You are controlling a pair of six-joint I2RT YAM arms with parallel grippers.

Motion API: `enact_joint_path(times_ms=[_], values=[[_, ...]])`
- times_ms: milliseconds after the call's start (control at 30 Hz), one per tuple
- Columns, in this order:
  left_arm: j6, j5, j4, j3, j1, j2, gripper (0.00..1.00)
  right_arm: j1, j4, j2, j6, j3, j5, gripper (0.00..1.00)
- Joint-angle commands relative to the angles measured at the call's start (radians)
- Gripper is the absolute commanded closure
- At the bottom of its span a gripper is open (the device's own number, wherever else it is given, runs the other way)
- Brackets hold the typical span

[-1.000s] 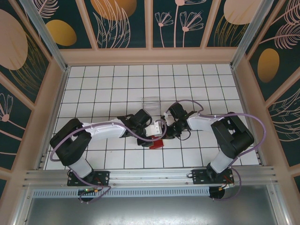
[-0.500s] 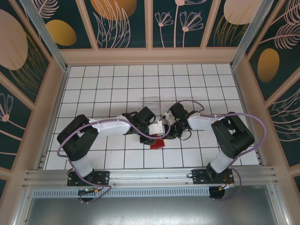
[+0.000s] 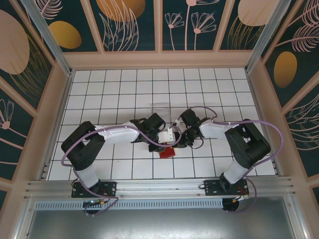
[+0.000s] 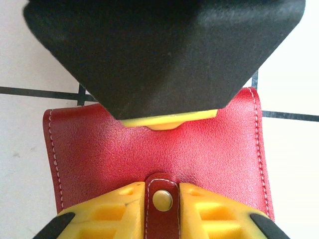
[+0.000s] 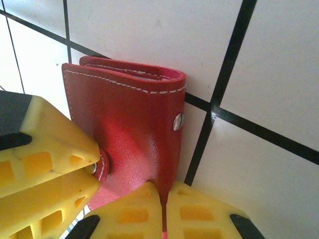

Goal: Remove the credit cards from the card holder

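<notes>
Centrally on the white gridded surface [image 3: 124, 94], a little toward the near edge: the red card holder [image 3: 167, 152], folded shut. Held tilted up between the left arm [image 3: 117, 135] and the right arm [image 3: 219, 129], reached from both sides at once. Farther back, well apart from it: a small clear plastic box [image 3: 160, 108].

From the left wrist: grained red leather [image 4: 149, 154] with white stitching, across a black grid line. At its near edge, the closing tab [image 4: 162, 224] with a brass snap [image 4: 163, 200]. Left jaws part open around that tab, with a yellow pad [image 4: 114, 209] touching each side of the strip. Across the holder, at its far edge, the black body of the right arm's tool and a sliver of its yellow pad [image 4: 169, 120].

From the right wrist: the holder [image 5: 129, 114] tilted up off the tiles, open edge uppermost, and a second snap stud [image 5: 178, 121] near its right edge. Right jaws clamped on the holder's near edge, the pads [image 5: 144, 209] pressed together with only a thin red line of leather between them. At the left, the other pair of pads [image 5: 45, 144] converging on the tab's snap.

Along the top edge, layered leather and a pinkish lining [image 5: 124, 69]. Cannot tell whether any of those layers are cards.
</notes>
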Motion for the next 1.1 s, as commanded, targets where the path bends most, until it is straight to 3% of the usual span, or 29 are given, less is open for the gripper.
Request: enact_joint_path(times_ms=[0,667,767,1067], values=[[0.001,-0.050,0.018,-0.016,0.011,-0.027,0.78,0.013,-0.038,-0.032,0.026,-0.016,0.071,0.93],[-0.062,-0.060,0.095,-0.137,0.023,-0.159,0.85,0.009,-0.046,-0.052,0.071,-0.053,0.143,0.97],[-0.062,-0.012,0.098,-0.127,0.023,-0.153,0.74,0.009,-0.038,-0.058,0.077,-0.055,0.132,0.97],[-0.024,0.071,0.041,-0.027,0.022,-0.051,0.59,0.013,-0.033,-0.058,0.082,-0.054,0.129,0.97]])
